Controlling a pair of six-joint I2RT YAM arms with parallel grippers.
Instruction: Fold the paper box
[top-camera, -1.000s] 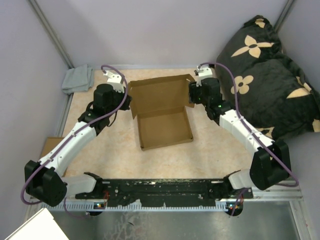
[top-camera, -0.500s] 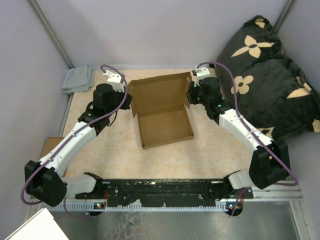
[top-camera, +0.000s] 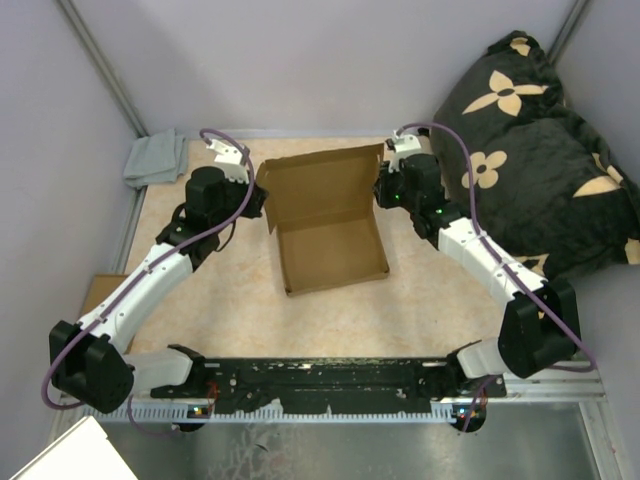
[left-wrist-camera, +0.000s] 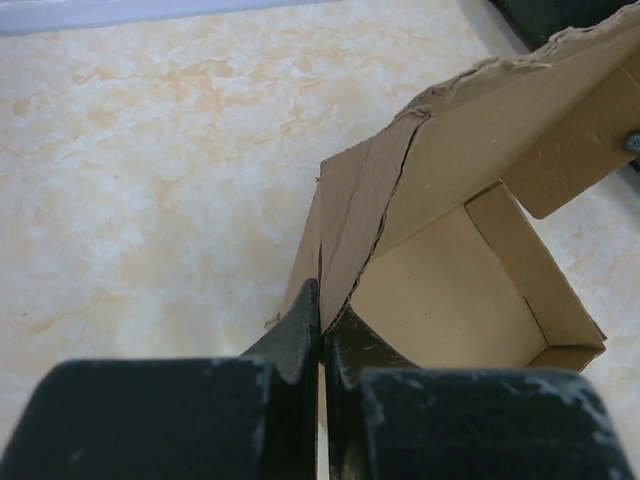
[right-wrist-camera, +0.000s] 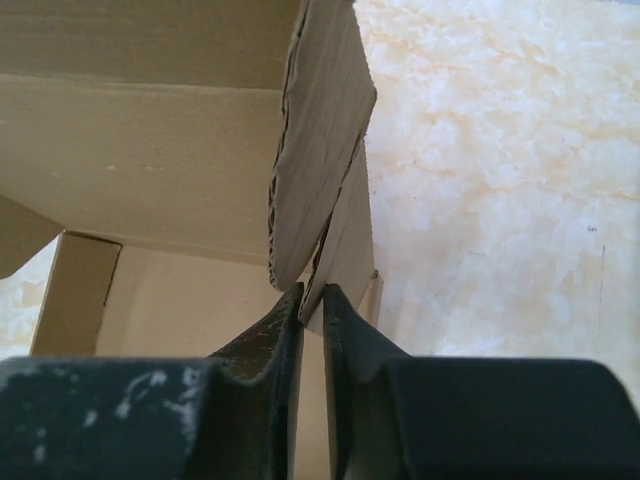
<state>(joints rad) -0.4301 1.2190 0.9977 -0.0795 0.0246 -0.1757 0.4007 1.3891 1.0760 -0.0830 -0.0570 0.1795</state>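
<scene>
The paper box (top-camera: 330, 250) is plain brown cardboard, its shallow tray on the table and its lid panel (top-camera: 320, 185) raised at the far side. My left gripper (top-camera: 258, 200) is shut on the lid's left side flap (left-wrist-camera: 350, 215), seen pinched between the fingers in the left wrist view. My right gripper (top-camera: 382, 190) is shut on the lid's right side flap (right-wrist-camera: 320, 150), pinched in the right wrist view. The tray's inside shows in both wrist views (left-wrist-camera: 450, 300) (right-wrist-camera: 170, 300).
A grey cloth (top-camera: 155, 157) lies at the far left corner. A black pillow with tan flowers (top-camera: 540, 140) sits at the right. A smaller brown cardboard piece (top-camera: 100, 290) lies off the table's left edge. The table is a beige mat (top-camera: 330, 320).
The right gripper has closed on the lid's right side flap, and the tray has shifted slightly right.
</scene>
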